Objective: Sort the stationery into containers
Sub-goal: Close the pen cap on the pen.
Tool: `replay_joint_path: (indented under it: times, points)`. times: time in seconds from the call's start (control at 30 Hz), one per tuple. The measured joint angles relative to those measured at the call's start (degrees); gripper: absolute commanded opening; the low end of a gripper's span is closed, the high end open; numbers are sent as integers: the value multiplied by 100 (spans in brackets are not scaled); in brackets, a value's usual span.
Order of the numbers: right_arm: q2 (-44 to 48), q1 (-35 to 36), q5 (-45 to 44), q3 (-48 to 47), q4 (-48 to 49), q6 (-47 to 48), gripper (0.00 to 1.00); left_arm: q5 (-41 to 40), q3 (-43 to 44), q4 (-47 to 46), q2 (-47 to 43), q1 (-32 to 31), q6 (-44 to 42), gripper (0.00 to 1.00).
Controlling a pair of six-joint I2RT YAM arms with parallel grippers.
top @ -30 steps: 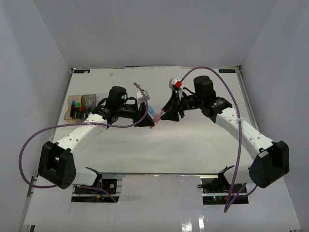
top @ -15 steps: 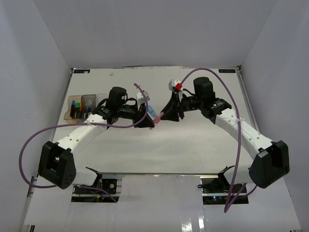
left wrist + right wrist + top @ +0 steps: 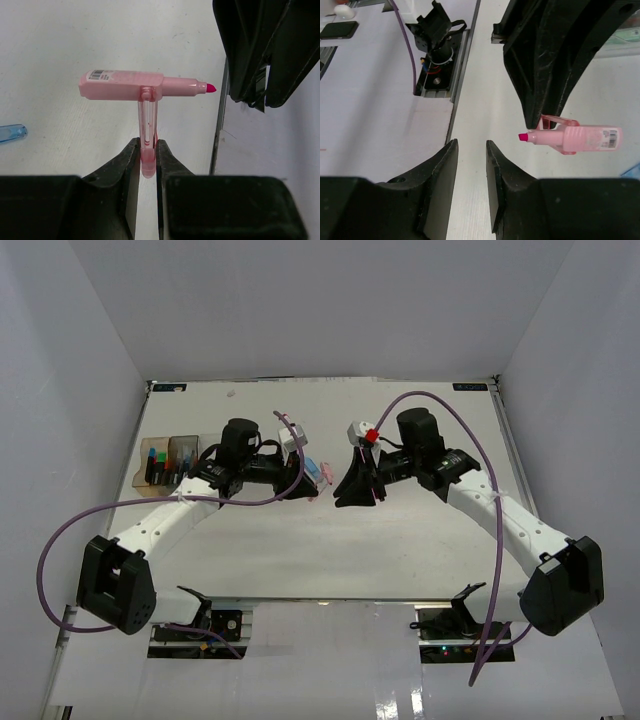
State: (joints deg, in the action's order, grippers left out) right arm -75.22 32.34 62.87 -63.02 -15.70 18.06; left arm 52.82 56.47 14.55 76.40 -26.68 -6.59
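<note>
Near desk (image 3: 400, 540) centre, my left end effector (image 3: 147, 152) pinches the pink highlighter (image 3: 135, 84) by its clip, tip bare. Right end effector (image 3: 471, 150) faces it from 3 o'clock, jaws narrowly parted, empty. Containers (image 3: 165, 462) at 9 o'clock hold several markers; I judge this highlighter and a blue piece (image 3: 12, 133) are left to sort.

The highlighter (image 3: 125, 84) sits between left end effector (image 3: 148, 145) and right end effector (image 3: 471, 145).

On the white table (image 3: 400, 540), a row of see-through boxes (image 3: 166, 462) sits well to the left of the jaws of the left gripper (image 3: 147, 146); a clear blue piece (image 3: 11, 133) lies near, behind them.
</note>
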Motion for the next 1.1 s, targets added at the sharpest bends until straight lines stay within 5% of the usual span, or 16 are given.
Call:
replay_joint_path:
  times: [1.1]
  points:
    - [-254,114,-157,-581,-240,35,54,-142,-175,-127,-199,0,-308,0]
